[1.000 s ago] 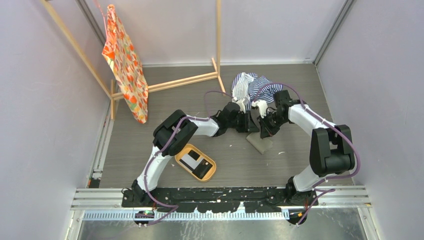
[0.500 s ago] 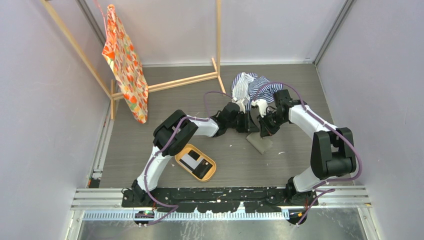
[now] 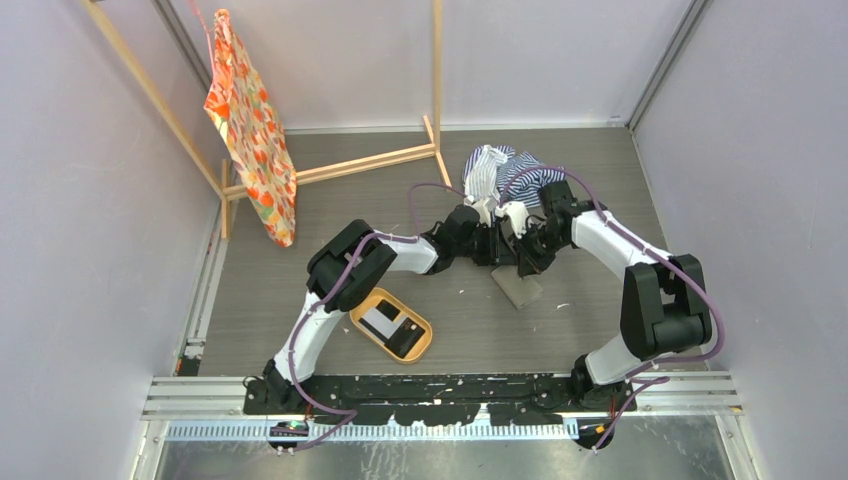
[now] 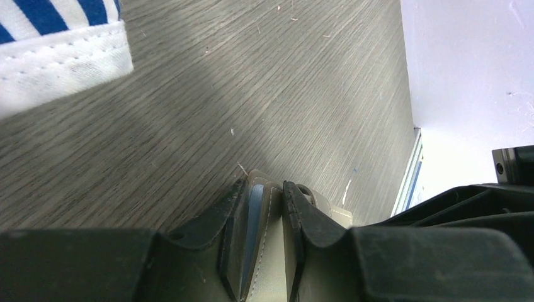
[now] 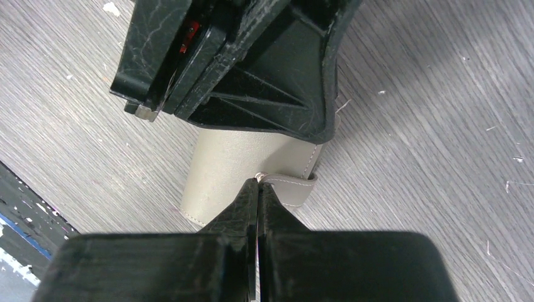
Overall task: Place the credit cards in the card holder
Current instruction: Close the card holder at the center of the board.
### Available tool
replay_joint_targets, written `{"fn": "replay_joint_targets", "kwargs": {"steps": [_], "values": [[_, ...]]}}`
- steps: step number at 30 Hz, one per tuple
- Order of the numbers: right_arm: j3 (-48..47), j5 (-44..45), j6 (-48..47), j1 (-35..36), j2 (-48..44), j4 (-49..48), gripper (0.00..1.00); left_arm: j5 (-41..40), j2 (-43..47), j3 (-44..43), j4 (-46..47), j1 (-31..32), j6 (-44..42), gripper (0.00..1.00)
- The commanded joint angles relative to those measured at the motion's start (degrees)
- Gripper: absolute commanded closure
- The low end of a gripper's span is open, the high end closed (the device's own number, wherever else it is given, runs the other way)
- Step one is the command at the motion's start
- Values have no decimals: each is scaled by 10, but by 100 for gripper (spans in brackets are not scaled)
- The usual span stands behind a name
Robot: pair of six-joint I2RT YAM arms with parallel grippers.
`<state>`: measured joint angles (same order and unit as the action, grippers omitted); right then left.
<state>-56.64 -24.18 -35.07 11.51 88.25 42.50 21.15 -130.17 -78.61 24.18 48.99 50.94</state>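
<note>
Left gripper (image 4: 264, 217) clamps the holder (image 5: 242, 157) near the striped cloth (image 3: 505, 170); right gripper (image 5: 258, 189) is closed tight, tips at its tab. Cards (image 3: 385, 322) lie in the tray (image 3: 426, 341), close together

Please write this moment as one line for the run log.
left gripper: shut on card holder | right gripper: shut at its strap | credit cards: in orange tray

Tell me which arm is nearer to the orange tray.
Left. The left arm bends just beyond the orange tray's far rim; the right arm stands well off to its right. Both grip the card holder farther out.
</note>
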Motion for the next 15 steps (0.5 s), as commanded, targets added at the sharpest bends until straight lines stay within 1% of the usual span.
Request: {"fn": "replay_joint_targets", "kwargs": {"steps": [1, 15], "values": [[0, 5, -6, 12, 3, 3, 99, -13, -60, 41, -154, 12, -34, 75], [-1, 16, -12, 31, 5, 13, 99, -12, -62, 43, -150, 12, -32, 75]]}}
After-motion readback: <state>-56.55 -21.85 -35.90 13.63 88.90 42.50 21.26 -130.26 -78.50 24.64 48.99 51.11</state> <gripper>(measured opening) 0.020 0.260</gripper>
